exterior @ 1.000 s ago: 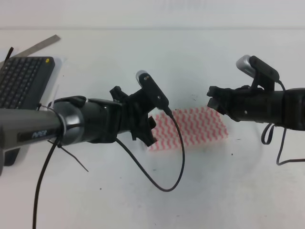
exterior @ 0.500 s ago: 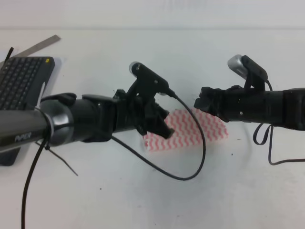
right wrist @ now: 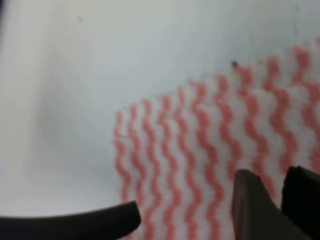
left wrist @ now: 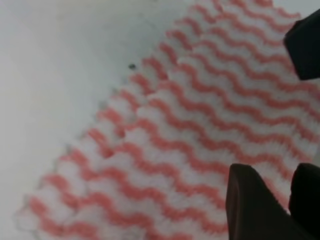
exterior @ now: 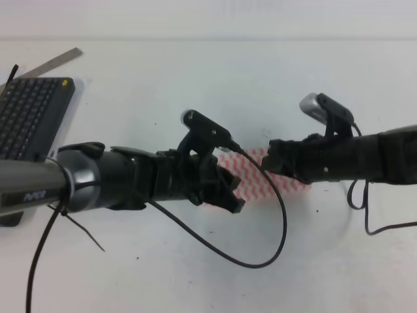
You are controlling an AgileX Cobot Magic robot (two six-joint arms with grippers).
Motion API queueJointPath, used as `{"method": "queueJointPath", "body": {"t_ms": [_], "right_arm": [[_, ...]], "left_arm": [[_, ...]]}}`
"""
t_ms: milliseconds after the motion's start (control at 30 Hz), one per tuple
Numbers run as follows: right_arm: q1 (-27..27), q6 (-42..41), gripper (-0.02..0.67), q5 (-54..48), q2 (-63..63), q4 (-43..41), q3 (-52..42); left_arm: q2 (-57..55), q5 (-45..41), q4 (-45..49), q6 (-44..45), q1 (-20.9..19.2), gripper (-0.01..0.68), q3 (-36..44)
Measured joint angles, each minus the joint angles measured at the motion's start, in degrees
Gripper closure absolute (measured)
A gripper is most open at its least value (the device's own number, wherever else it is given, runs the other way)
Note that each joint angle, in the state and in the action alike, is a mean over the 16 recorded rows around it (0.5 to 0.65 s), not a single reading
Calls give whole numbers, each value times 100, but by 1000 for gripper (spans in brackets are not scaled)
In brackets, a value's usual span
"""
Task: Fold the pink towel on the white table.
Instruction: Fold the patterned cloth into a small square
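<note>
The pink towel (exterior: 251, 186) lies flat on the white table (exterior: 143, 280), with wavy pink and white stripes; both arms hide much of it in the high view. My left gripper (exterior: 231, 192) hangs low over the towel's near left part. Its two dark fingers (left wrist: 250, 205) sit apart above the cloth, with the towel seen between them. My right gripper (exterior: 272, 156) is over the towel's far right part. Its fingers (right wrist: 250, 205) are likewise apart above the stripes. The towel (left wrist: 165, 140) fills the left wrist view, and a corner of the towel (right wrist: 200, 150) shows in the right wrist view.
A black keyboard (exterior: 29, 114) rests at the left edge, with a grey metal strip (exterior: 55, 62) behind it. The left arm's black cable (exterior: 280, 222) loops over the towel and down onto the table in front.
Both grippers have closed in on the towel: the left moved right and down, the right moved left and lower. They now cover more of the cloth.
</note>
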State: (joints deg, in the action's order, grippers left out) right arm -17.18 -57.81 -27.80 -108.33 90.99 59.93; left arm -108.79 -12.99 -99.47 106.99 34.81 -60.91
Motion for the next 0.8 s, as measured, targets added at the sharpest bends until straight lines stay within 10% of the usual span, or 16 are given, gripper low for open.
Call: {"method": "queueJointPath", "body": {"t_ms": [800], "right_arm": [[0, -115, 635, 716, -418, 311, 246]], "left_arm": [[-326, 507, 114, 632, -8, 656, 0]]}}
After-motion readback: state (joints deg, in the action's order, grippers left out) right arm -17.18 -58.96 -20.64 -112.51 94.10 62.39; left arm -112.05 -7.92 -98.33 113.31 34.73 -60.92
